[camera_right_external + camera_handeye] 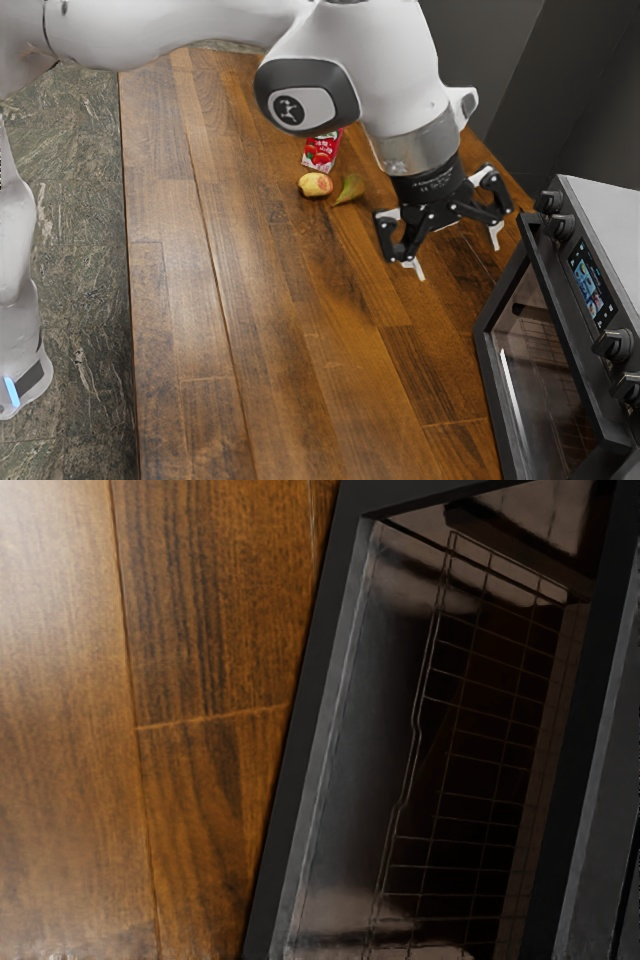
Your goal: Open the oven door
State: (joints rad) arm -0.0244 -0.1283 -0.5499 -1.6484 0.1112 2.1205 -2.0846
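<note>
My gripper (456, 252) hangs above the table beside the far end of the black oven (607, 225), in the exterior view. Its two fingers stand wide apart with nothing between them. The oven door (483, 358) has a dark frame and a glass pane. A long dark handle (568, 325) runs along the door's upper edge, to the exterior view's right of my gripper and not touching it. No clear gap shows around the door. In the wrist view, the door frame (302, 765) surrounds dark glass, with a wire rack (480, 745) visible through it.
The wooden table (270, 330) carries a red carton (321, 152), a yellowish-red fruit (315, 185) and a green-brown pear-like item (350, 189), behind my hand toward the exterior view's left. Knobs (613, 345) and a small display (590, 284) sit on the oven's front panel.
</note>
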